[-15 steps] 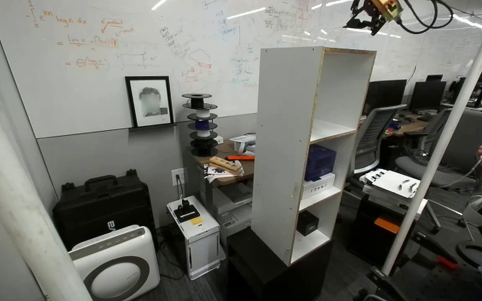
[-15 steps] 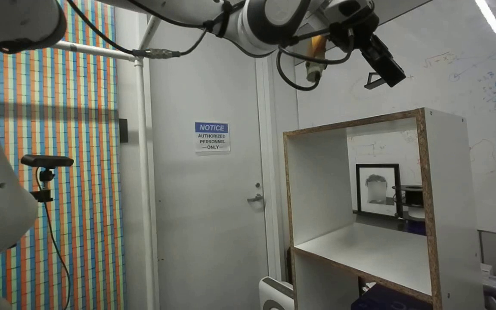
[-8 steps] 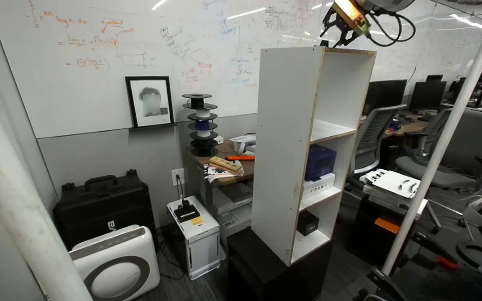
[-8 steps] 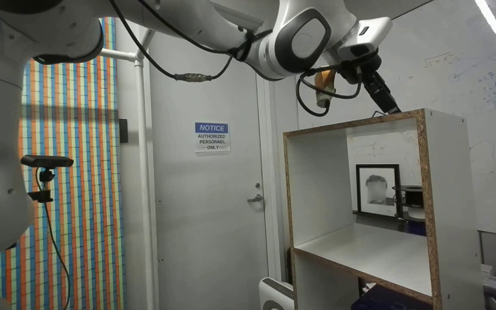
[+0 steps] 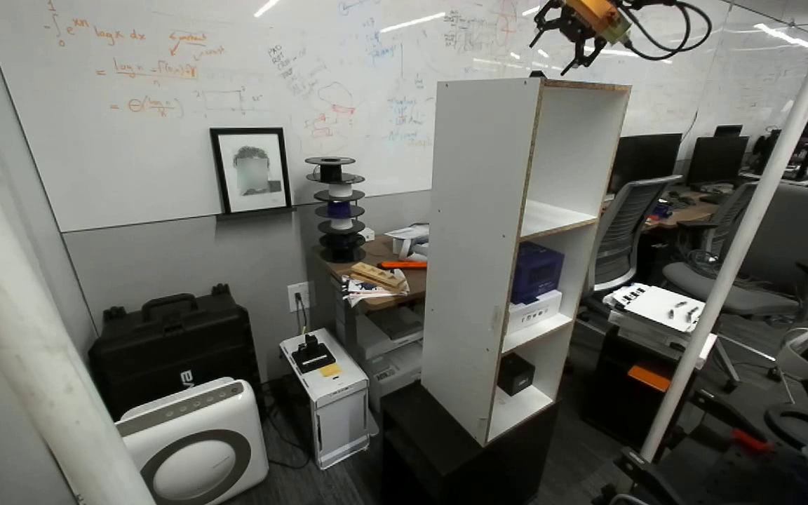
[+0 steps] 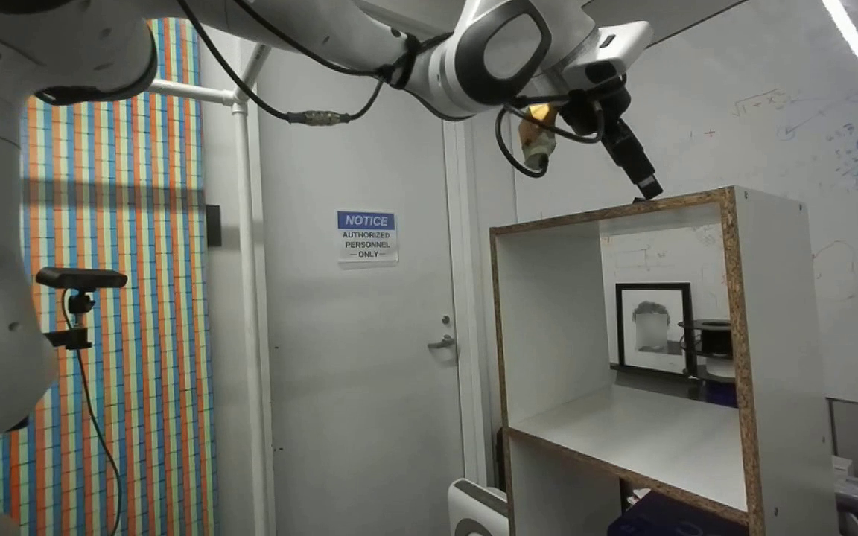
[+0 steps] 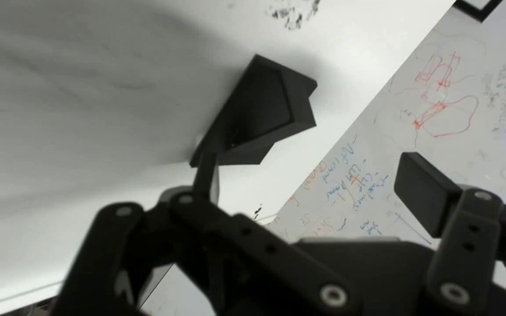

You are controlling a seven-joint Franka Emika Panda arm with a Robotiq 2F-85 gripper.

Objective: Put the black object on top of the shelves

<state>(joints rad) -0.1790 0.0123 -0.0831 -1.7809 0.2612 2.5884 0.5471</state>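
The black object (image 7: 262, 105), an angular dark piece, rests on the white top of the shelves (image 7: 81, 131) in the wrist view. In an exterior view only a small dark bit of the black object (image 5: 537, 74) shows above the top edge of the tall white shelves (image 5: 481, 224). My gripper (image 7: 314, 184) is spread wide, with nothing between its fingers; one finger overlaps the object's near end in the picture. Just above the shelf top hangs the gripper (image 5: 549, 59), beside the object. Seen from the side, the gripper (image 6: 650, 187) points down close over the top board.
A whiteboard (image 5: 376, 91) stands behind the shelves. The middle compartment holds a purple box (image 5: 537, 272) on a white box (image 5: 536, 312); a small black box (image 5: 516, 373) sits in the bottom one. A white pole (image 5: 741, 238) slants up at the right.
The gripper came over to the shelves and down to their top, then opened and rose slightly. The black object is now out of the fingers, on the top board.
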